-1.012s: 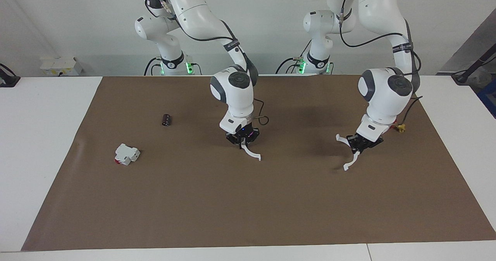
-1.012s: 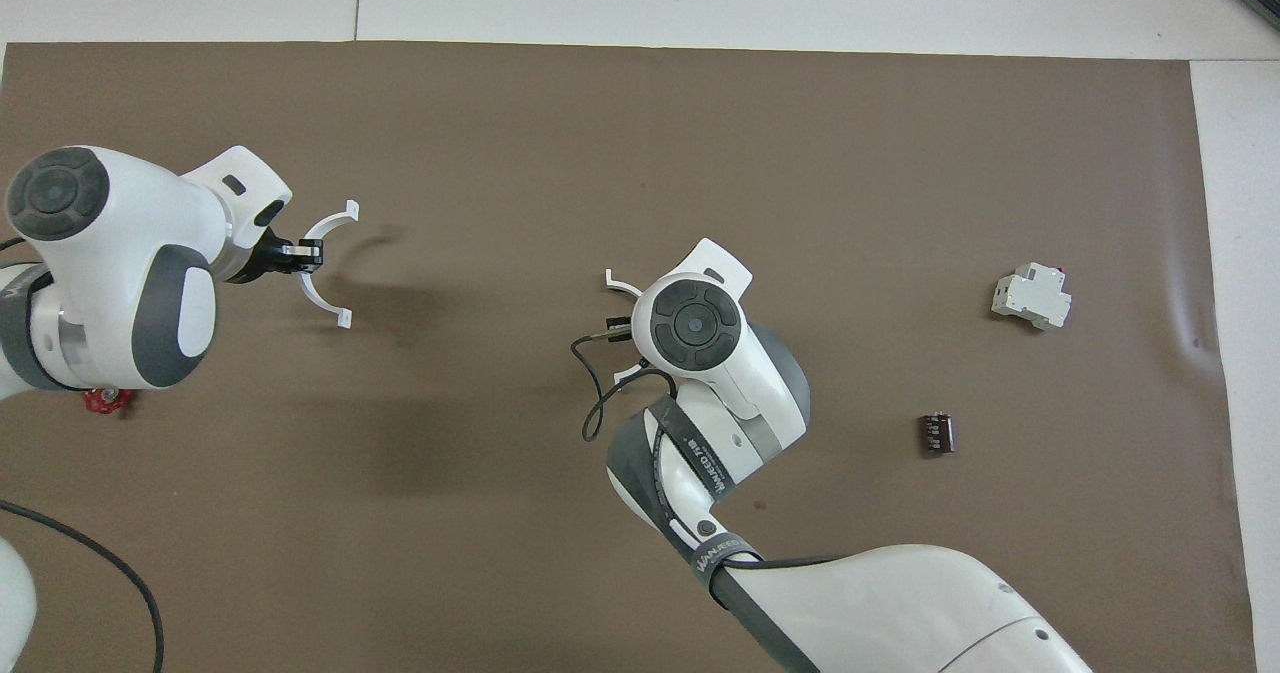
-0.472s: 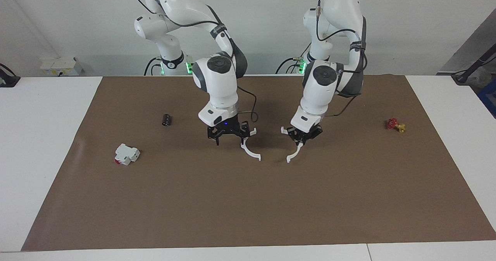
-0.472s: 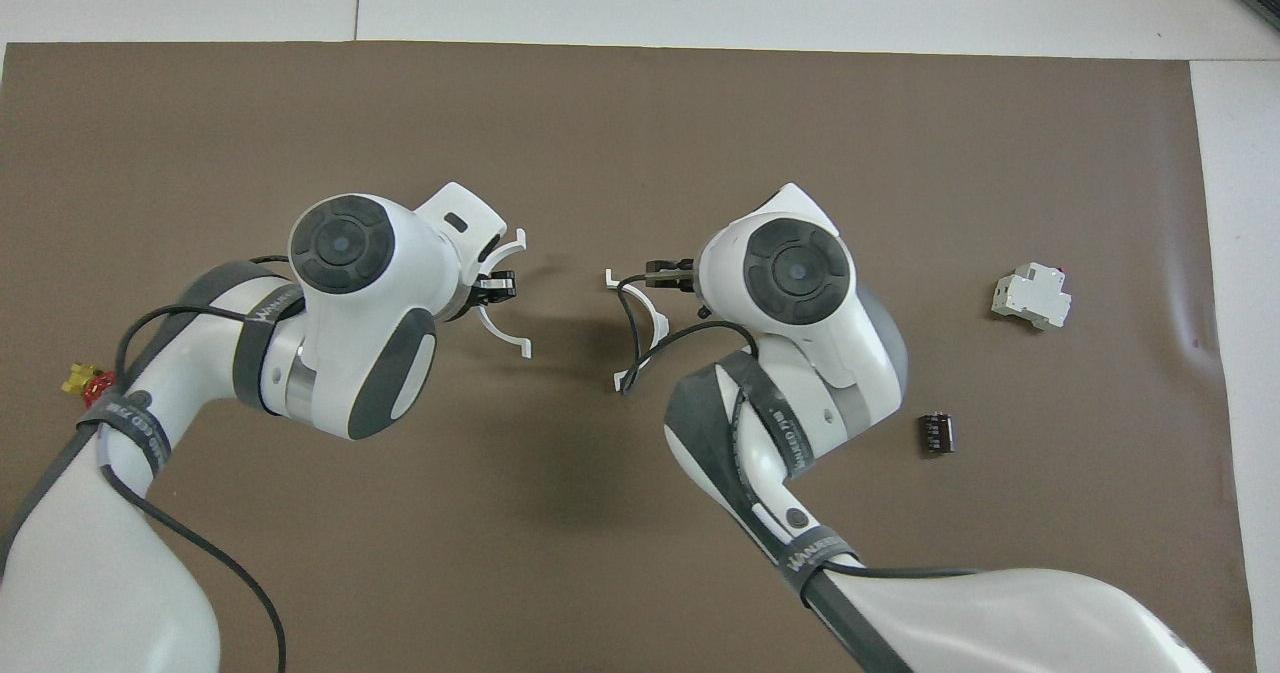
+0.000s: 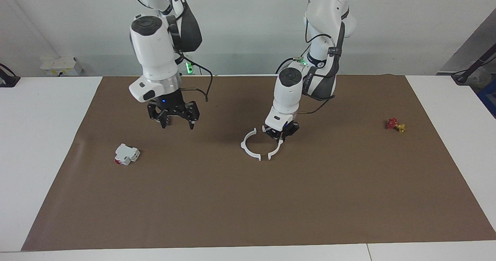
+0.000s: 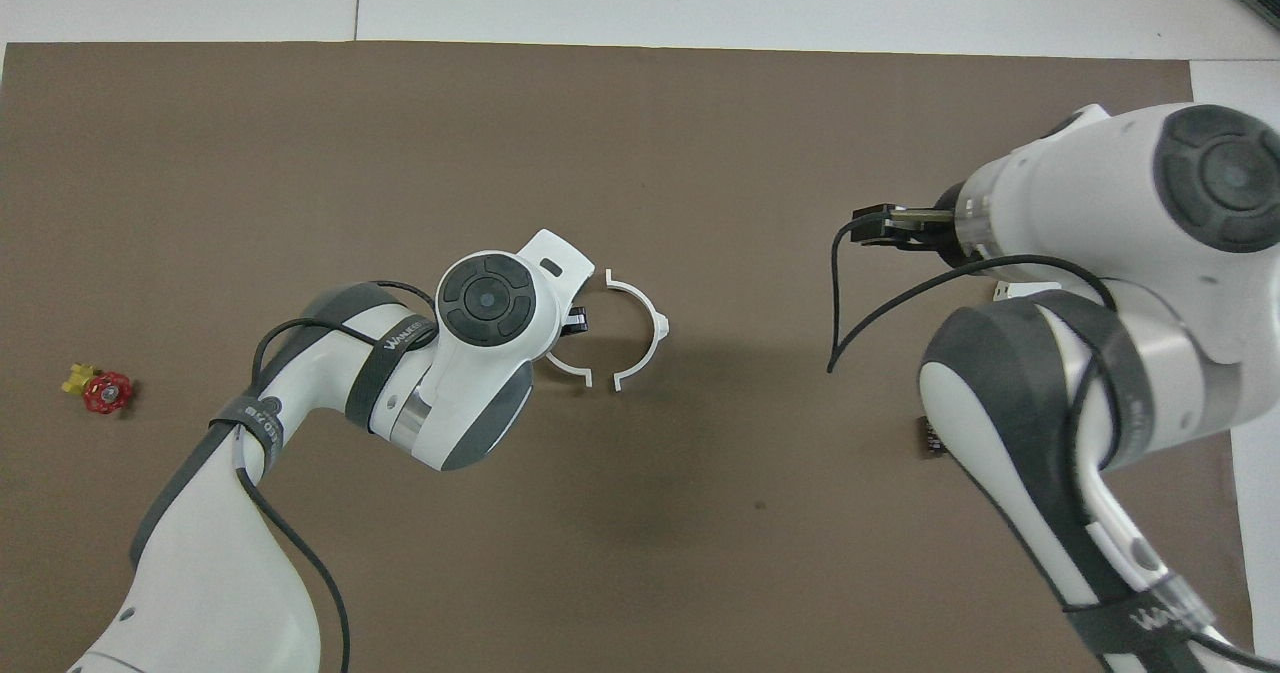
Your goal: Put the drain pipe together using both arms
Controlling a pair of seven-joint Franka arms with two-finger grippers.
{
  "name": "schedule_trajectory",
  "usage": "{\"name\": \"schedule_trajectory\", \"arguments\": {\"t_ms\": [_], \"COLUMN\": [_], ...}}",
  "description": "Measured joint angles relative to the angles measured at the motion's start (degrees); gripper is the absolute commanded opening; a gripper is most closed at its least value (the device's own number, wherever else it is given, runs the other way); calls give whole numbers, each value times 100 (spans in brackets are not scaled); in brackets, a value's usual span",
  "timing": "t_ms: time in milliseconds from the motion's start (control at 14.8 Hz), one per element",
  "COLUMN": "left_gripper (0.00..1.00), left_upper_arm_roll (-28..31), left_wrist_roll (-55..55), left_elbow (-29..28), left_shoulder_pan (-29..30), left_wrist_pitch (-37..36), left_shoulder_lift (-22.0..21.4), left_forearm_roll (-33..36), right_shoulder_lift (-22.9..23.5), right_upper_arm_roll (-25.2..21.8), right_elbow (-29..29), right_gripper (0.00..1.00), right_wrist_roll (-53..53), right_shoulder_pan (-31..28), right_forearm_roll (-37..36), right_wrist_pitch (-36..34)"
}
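**Mid-surface: two half-rings meeting, one arm engaged**

Near the middle of the brown-covered surface (image 5: 248, 199), two thin white plastic half-rings face each other, open sides inward. The half-ring toward the right arm's end (image 5: 249, 146) lies flat and free. The other half-ring (image 5: 276, 149) is pinched at its back in the left arm's black two-finger claw (image 5: 281, 134), which is low over the surface and closed on that piece. At the ends farther from the robots the two tips stand just beside each other with a small gap showing; the nearer ends also show, with a small gap between them.

The right arm's black claw (image 5: 175, 117) hangs raised with fingers spread wide and nothing between them, over the part of the surface toward the right arm's end.

A blocky white part with a red end (image 5: 126, 154) lies there, farther from the robots. A small red and yellow valve-like piece (image 5: 395, 125) lies toward the left arm's end.
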Motion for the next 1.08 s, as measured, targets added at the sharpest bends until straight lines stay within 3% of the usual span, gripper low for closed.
{"name": "schedule_trajectory", "arguments": {"t_ms": [202,540,877,1080], "left_gripper": [0,0,0,0], "left_upper_arm_roll": [2,8,8,14], "left_wrist_roll": [-31,-41,-40,-41], "left_elbow": [-5,-1,0,3], "left_shoulder_pan": [-60,-129,-161,-224], "left_wrist_pitch": [219,436,443,424], "left_shoulder_lift": [93,211,214,213], "left_forearm_roll": [42,61,77,105], "right_shoulder_lift": [-397,-486,-462,-442], "right_upper_arm_roll": [-7,-8,-3,25], "right_elbow": [178,843,1497,1511], "right_gripper": [100,100,100,100], "right_wrist_roll": [-450,-864,-984,-1042], "right_shoulder_pan": [-632,-1241,-1346,-1349], "right_forearm_roll": [0,0,10,20], "right_wrist_pitch": [-848,-2106,-2877,-2950]}}
